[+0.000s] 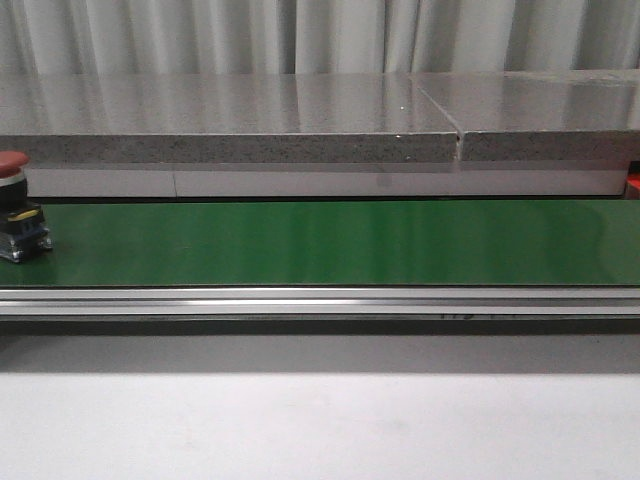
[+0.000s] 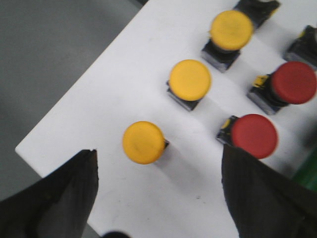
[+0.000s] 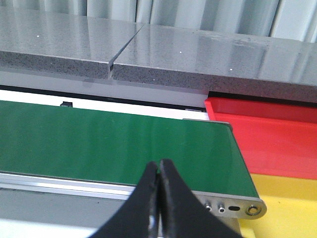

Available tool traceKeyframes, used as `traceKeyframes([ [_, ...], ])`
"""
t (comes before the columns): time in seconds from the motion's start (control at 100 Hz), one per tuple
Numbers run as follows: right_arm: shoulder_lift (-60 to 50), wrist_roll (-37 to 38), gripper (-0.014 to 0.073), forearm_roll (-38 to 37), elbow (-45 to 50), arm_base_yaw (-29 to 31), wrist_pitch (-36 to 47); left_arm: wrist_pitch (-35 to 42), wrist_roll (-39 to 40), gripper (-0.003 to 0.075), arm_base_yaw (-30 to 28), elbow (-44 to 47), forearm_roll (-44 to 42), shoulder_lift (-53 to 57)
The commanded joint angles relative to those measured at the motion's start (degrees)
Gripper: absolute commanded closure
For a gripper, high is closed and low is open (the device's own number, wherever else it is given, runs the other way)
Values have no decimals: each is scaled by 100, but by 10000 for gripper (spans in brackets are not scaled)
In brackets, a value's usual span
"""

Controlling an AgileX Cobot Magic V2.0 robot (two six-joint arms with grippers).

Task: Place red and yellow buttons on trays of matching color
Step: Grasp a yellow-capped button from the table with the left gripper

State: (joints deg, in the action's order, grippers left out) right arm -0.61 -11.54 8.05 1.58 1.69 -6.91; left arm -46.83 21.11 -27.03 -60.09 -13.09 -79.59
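In the front view one red button point(image 1: 14, 203) stands on the green belt point(image 1: 330, 242) at its far left end. The left wrist view shows three yellow buttons point(image 2: 143, 142) point(image 2: 189, 80) point(image 2: 231, 30) and two red buttons point(image 2: 254, 136) point(image 2: 292, 83) standing on a white surface point(image 2: 124, 89). My left gripper point(image 2: 158, 171) hangs open above that surface, the nearest yellow button just beyond its fingertips. The right wrist view shows the red tray point(image 3: 272, 139) and yellow tray point(image 3: 287, 203) past the belt's end. My right gripper point(image 3: 159, 166) is shut and empty, in front of the belt.
A grey stone shelf point(image 1: 300, 125) runs behind the belt point(image 3: 114, 144). An aluminium rail point(image 1: 320, 300) edges the belt's front side. Another button's dark base point(image 2: 302, 47) shows at the picture's edge. The white surface ends in a corner point(image 2: 20, 148) near my left gripper.
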Motion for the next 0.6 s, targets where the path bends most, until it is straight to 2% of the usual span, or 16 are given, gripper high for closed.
traceKeyframes([
  [0.0, -103, -11, 661, -52, -83, -13, 441, 515, 106, 218, -257, 124, -49, 202],
  [0.19, -103, -11, 661, -52, -83, -13, 441, 987, 117, 218, -398, 585, -49, 113],
  [0.59, -103, -11, 661, -52, -83, -13, 441, 1502, 209, 218, -398, 620, -49, -550],
])
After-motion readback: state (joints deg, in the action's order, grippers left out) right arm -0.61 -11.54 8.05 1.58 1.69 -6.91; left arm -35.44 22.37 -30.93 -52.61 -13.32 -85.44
